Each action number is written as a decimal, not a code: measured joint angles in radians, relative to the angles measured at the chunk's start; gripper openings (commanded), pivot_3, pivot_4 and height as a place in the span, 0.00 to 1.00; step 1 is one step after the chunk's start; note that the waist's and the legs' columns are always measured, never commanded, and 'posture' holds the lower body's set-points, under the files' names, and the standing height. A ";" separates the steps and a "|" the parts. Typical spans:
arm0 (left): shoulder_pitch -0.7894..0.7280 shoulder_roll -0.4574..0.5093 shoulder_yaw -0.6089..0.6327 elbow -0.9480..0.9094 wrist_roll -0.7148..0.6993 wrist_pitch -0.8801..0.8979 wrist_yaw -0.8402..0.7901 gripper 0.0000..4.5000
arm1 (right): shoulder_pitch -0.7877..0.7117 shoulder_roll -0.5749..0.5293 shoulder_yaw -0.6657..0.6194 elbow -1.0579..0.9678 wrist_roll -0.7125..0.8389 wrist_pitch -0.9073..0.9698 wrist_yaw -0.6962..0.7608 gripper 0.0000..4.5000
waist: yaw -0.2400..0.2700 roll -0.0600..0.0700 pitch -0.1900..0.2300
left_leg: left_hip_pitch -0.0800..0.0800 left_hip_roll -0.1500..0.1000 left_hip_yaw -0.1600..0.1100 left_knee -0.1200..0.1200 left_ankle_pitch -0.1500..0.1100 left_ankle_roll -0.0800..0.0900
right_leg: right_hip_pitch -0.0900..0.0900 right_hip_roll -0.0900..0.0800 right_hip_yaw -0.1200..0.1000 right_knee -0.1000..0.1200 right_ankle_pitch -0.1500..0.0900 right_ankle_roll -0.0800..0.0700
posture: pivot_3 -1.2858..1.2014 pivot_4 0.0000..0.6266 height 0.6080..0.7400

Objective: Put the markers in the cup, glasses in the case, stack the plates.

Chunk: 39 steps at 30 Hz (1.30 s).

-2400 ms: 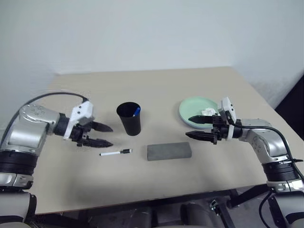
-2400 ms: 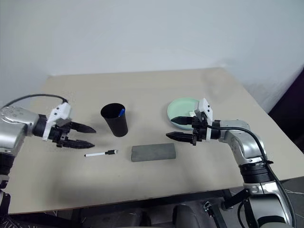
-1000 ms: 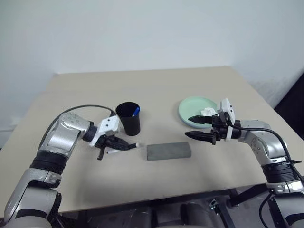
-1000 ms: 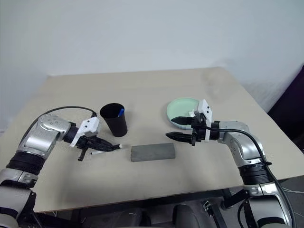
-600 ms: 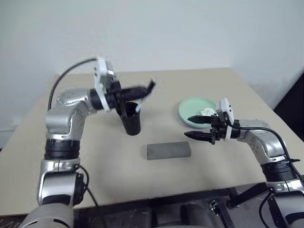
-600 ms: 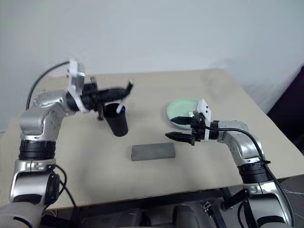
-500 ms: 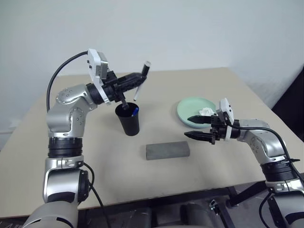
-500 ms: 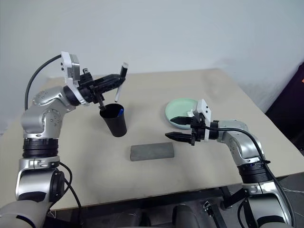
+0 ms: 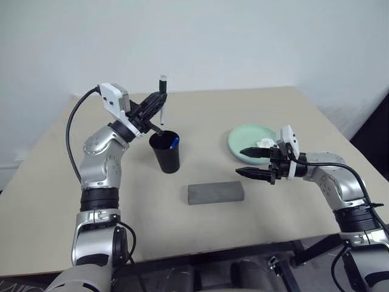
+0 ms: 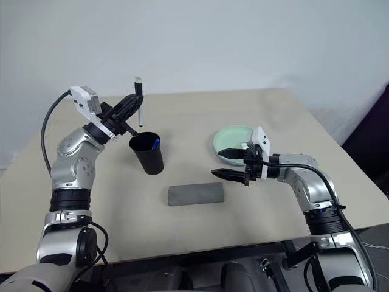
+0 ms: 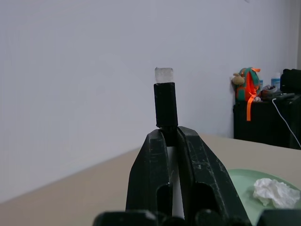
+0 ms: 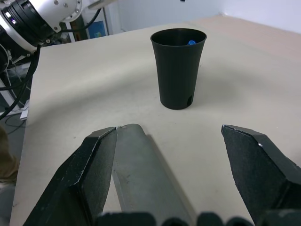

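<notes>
My left gripper [image 9: 157,107] is shut on a marker [image 9: 162,91] with a white barrel and black cap. It holds the marker upright, lower end just above the rim of the black cup [image 9: 166,155]. A blue-capped marker [image 9: 175,143] stands inside the cup. In the left wrist view the marker's black cap [image 11: 165,106] sticks up above the fingertips. My right gripper [image 9: 253,162] hovers open just right of the closed grey case [image 9: 216,193], in front of the mint green plate [image 9: 246,137]. The glasses are out of view.
A crumpled white tissue [image 9: 265,144] lies on the green plate. The beige table [image 9: 273,231] ends at its front edge on the near side of the case. In the right wrist view the case [image 12: 141,179] lies between the open fingers, with the cup [image 12: 178,70] beyond.
My left gripper closed on the marker lying on the table, lifted it and swung it upright over the cup. The right arm has not moved.
</notes>
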 measured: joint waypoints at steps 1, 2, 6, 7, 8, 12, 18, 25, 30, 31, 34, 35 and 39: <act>0.009 -0.003 0.006 0.006 -0.002 0.000 0.000 0.01 | 0.000 0.000 0.000 0.000 0.000 -0.001 0.000 0.85 | 0.000 0.000 0.000 | 0.000 0.000 0.000 0.000 0.000 0.000 | 0.000 0.000 0.000 0.000 0.000 0.000 | 0.52 0.00 1.00; 0.015 -0.004 0.009 0.010 -0.004 -0.001 0.000 0.01 | 0.000 0.000 0.000 0.001 0.000 -0.001 0.000 0.85 | 0.000 0.000 0.000 | 0.000 0.000 0.000 0.000 0.000 0.000 | 0.000 0.000 0.000 0.000 0.000 0.000 | 0.52 0.00 1.00; 0.054 -0.021 0.010 0.021 -0.014 -0.001 -0.004 0.01 | 0.000 0.001 0.000 0.007 0.000 -0.006 0.000 0.85 | 0.000 0.000 0.000 | 0.000 0.000 0.000 0.000 0.000 0.000 | 0.000 0.000 0.000 0.000 0.000 0.000 | 0.52 0.00 1.00; 0.060 -0.026 0.010 0.025 -0.014 -0.002 -0.004 0.01 | 0.000 0.001 0.000 0.011 0.000 -0.008 0.000 0.85 | 0.001 0.000 0.000 | 0.000 0.000 0.000 0.000 0.000 0.000 | 0.000 0.000 0.000 0.000 0.000 0.000 | 0.52 0.00 1.00; 0.065 -0.029 0.010 0.028 -0.014 -0.003 -0.004 0.01 | 0.000 0.001 0.000 0.015 0.000 -0.008 0.000 0.85 | 0.001 0.000 0.000 | 0.000 0.000 -0.001 0.000 0.000 0.000 | 0.000 0.000 -0.001 0.000 0.000 0.000 | 0.52 0.00 1.00; 0.068 -0.040 0.009 0.049 -0.014 -0.012 -0.004 0.01 | 0.000 0.001 0.000 0.018 0.000 -0.012 0.000 0.85 | 0.000 0.000 0.000 | 0.000 0.000 -0.001 0.000 0.000 0.000 | 0.000 0.000 -0.001 0.000 0.000 0.000 | 0.52 0.00 1.00; 0.069 -0.040 0.008 0.055 -0.014 -0.021 -0.005 0.01 | 0.000 0.003 0.000 0.018 0.000 -0.016 0.000 0.85 | 0.000 0.000 0.000 | 0.000 0.000 -0.001 0.000 0.000 0.000 | 0.000 0.000 -0.001 -0.001 0.000 0.000 | 0.52 0.00 1.00; 0.069 -0.040 0.005 0.055 -0.014 -0.021 -0.007 0.33 | 0.000 0.008 0.000 0.018 0.000 -0.016 0.000 0.85 | 0.000 0.000 0.000 | -0.001 0.000 -0.001 0.000 0.000 0.000 | 0.000 -0.001 -0.001 -0.001 0.000 0.000 | 0.52 0.00 1.00; 0.069 -0.043 -0.001 0.055 -0.012 -0.023 -0.007 0.40 | 0.000 0.009 0.000 0.018 0.000 -0.016 0.000 0.85 | 0.000 0.000 0.000 | -0.001 0.000 -0.002 0.000 0.000 0.000 | 0.000 -0.001 -0.002 -0.001 0.000 0.000 | 0.52 0.00 1.00; 0.069 -0.043 -0.002 0.055 -0.012 -0.023 -0.007 0.40 | 0.000 0.009 0.000 0.018 0.000 -0.016 0.000 0.85 | 0.000 0.000 0.000 | -0.001 0.000 -0.002 0.000 0.000 0.000 | 0.000 -0.001 -0.002 -0.001 0.000 0.000 | 0.52 0.00 1.00; 0.069 -0.043 -0.004 0.055 -0.012 -0.023 -0.007 0.40 | 0.000 0.010 0.000 0.019 0.000 -0.016 0.000 0.85 | 0.000 0.000 0.000 | -0.001 0.000 -0.002 0.000 0.000 0.000 | 0.000 -0.001 -0.002 -0.001 0.000 0.000 | 0.52 0.00 1.00; 0.069 -0.043 -0.004 0.055 -0.012 -0.023 -0.007 0.40 | 0.000 0.010 0.000 0.018 0.000 -0.016 0.000 0.85 | 0.000 0.000 0.000 | -0.001 0.000 -0.002 0.000 0.000 0.000 | 0.000 -0.001 -0.002 -0.001 0.000 0.000 | 0.52 0.00 1.00; 0.069 -0.043 -0.004 0.055 -0.012 -0.023 -0.007 0.40 | 0.000 0.010 0.000 0.019 0.000 -0.016 0.000 0.85 | 0.000 0.000 0.000 | -0.001 0.000 -0.002 0.000 0.000 0.000 | 0.000 -0.001 -0.002 -0.001 0.000 0.000 | 0.52 0.00 1.00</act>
